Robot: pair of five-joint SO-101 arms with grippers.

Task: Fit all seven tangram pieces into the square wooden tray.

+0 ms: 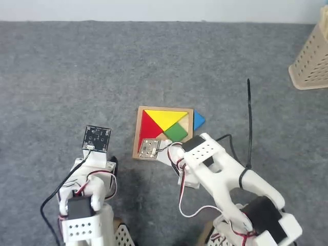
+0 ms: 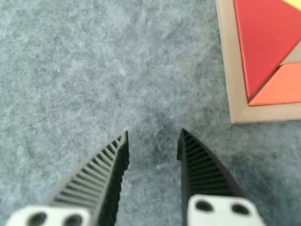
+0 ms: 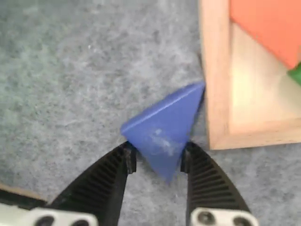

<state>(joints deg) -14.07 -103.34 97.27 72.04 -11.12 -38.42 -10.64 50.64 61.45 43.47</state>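
Observation:
The square wooden tray [image 1: 137, 134] lies mid-table and holds a red triangle [image 1: 148, 130], a yellow triangle [image 1: 166, 119] and a green square [image 1: 176, 132]. An orange piece [image 3: 268, 23] sits in it next to bare wood. A blue piece [image 1: 199, 120] lies on the carpet just off the tray's right side. My right gripper [image 3: 157, 153] is open around a blue triangle [image 3: 162, 125] whose tip touches the tray's outer wall [image 3: 216, 94]. Beside the tray's corner [image 2: 228, 70], my left gripper [image 2: 153, 139] hangs open over bare carpet.
A beige perforated basket [image 1: 312, 56] stands at the back right edge. A black cable [image 1: 249, 118] runs upright to the right of the tray. The right arm [image 1: 210, 159] covers the tray's near edge. Grey carpet stretches to the left and back.

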